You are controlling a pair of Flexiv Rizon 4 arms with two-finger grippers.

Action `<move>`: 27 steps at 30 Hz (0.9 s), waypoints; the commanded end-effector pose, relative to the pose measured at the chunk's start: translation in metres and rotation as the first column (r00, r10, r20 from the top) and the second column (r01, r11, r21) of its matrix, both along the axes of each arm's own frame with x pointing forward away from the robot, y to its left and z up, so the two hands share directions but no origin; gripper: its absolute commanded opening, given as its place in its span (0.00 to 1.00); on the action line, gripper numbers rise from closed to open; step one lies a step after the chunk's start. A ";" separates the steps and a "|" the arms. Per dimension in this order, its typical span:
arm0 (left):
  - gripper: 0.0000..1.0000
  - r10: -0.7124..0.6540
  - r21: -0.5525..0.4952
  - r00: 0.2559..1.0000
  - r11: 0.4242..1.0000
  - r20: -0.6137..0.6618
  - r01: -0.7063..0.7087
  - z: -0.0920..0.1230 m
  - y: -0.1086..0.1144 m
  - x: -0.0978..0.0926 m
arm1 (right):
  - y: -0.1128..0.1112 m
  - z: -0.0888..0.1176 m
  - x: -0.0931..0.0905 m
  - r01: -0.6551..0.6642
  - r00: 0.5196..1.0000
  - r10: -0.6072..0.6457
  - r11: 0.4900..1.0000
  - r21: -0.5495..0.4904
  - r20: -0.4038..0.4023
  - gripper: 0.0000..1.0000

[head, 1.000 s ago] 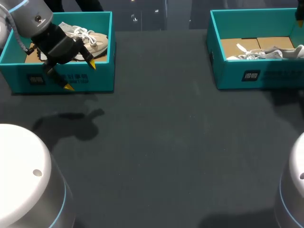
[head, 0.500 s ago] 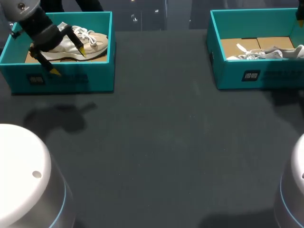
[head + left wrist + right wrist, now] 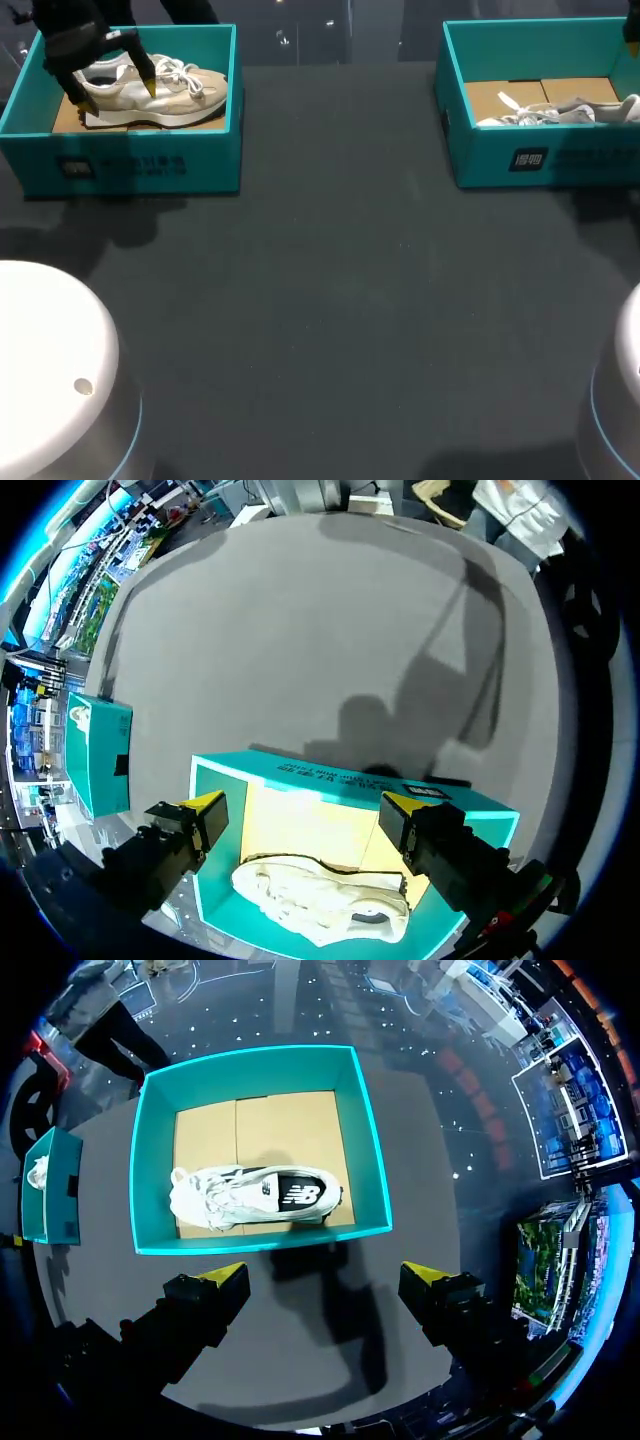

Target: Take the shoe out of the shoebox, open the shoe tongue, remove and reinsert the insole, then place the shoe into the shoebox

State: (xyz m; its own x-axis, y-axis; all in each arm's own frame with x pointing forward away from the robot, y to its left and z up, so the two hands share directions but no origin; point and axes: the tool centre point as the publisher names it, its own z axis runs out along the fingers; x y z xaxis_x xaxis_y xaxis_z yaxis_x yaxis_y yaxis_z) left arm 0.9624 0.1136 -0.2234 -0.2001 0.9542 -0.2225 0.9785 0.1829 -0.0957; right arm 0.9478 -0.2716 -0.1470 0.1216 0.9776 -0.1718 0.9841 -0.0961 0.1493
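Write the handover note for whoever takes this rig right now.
Left gripper: open, above the beige lace-up shoe in the left teal cardboard shoebox, not gripping it.
Right gripper: open, empty, above the dark table beside the right teal shoebox, which holds a white and black shoe.
Done: nothing visible; both shoes lie in their boxes.
To do: lift the shoe out, open tongue, remove and reinsert insole, put the shoe back.
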 end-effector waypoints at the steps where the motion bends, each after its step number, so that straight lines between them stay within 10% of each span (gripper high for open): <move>1: 1.00 -0.009 0.009 1.000 1.000 -0.029 0.009 0.002 -0.001 0.006 | 0.000 0.000 -0.001 0.001 1.000 -0.001 1.000 -0.001 0.002 1.00; 27: 1.00 -0.136 0.160 0.988 0.980 0.078 0.123 -0.010 0.082 0.122 | 0.000 0.000 -0.001 0.001 1.000 -0.001 1.000 -0.001 0.002 1.00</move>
